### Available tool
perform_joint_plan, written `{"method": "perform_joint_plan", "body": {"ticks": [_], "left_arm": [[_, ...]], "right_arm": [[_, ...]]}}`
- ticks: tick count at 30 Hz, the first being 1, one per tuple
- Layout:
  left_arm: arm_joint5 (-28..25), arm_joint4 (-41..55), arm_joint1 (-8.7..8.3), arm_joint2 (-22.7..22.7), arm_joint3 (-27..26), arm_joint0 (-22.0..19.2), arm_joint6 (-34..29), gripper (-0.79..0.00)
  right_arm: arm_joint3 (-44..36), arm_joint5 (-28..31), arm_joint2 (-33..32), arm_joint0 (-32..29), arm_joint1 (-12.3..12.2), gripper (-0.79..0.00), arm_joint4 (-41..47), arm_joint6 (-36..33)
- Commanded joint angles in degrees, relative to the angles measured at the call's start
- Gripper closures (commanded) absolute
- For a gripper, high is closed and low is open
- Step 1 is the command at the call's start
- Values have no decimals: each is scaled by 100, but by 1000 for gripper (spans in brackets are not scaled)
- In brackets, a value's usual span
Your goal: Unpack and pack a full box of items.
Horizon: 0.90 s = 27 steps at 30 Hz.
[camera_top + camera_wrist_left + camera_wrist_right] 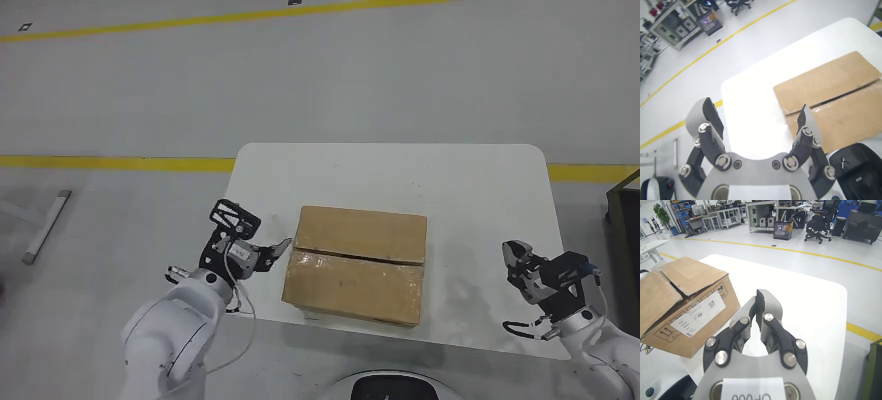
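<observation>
A brown cardboard box (357, 263) sits near the front middle of the white table (470, 185), its two top flaps folded down with a dark seam between them. My left gripper (247, 235) hangs open just left of the box, one fingertip (804, 115) close to the seam's end, nothing between its fingers. In the left wrist view the box (831, 89) lies beyond that gripper (757, 111). My right gripper (519, 270) is at the table's right front, well apart from the box, shut on nothing. Its wrist view shows the gripper (758, 303) and the box's labelled side (696, 313).
The table's back half and right part are bare white surface. A dark frame (625, 215) stands just off the table's right edge. Yellow floor lines (110, 162) run behind the table, with workbenches and office chairs (817, 228) far back in the room.
</observation>
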<state>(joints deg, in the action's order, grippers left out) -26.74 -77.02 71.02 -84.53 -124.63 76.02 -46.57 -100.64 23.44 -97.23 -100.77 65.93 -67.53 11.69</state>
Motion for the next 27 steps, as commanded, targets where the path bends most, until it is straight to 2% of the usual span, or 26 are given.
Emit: {"method": "perform_joint_plan", "body": {"ticks": [1,6,8,12,14,17,19,21,27], "left_arm": [[-158,-162,22,706,245,-202,-102,-785],[-186,-475,123,1894,837,-769,-288,-785],[-247,-342,171,2253,1091,-960,-296,-785],[-258,-807,231,2741,1505,-1343,-575,-785],[-175,-798,267,2880,1696,-1472,-560,-785],[-140,-1324,295,3096,1929,-1701,-821,-785],[1,-1172,331,3150,2028,-1754,-717,-785],[-119,-1586,338,3288,2122,-1901,-941,-785],[-51,-2064,394,3540,2373,-2065,-1019,-785]], "right_arm": [[3,3,-7,4,0,0,-1,-5],[16,-4,-43,-10,0,0,5,13],[24,-12,-66,-34,0,0,9,25],[31,3,-99,-82,2,0,27,69],[35,7,-114,-103,2,0,31,86],[38,8,-129,-125,4,0,35,105],[43,8,-135,-134,5,0,37,115],[45,7,-138,-140,6,0,37,121],[53,14,-141,-143,10,0,58,116]]}}
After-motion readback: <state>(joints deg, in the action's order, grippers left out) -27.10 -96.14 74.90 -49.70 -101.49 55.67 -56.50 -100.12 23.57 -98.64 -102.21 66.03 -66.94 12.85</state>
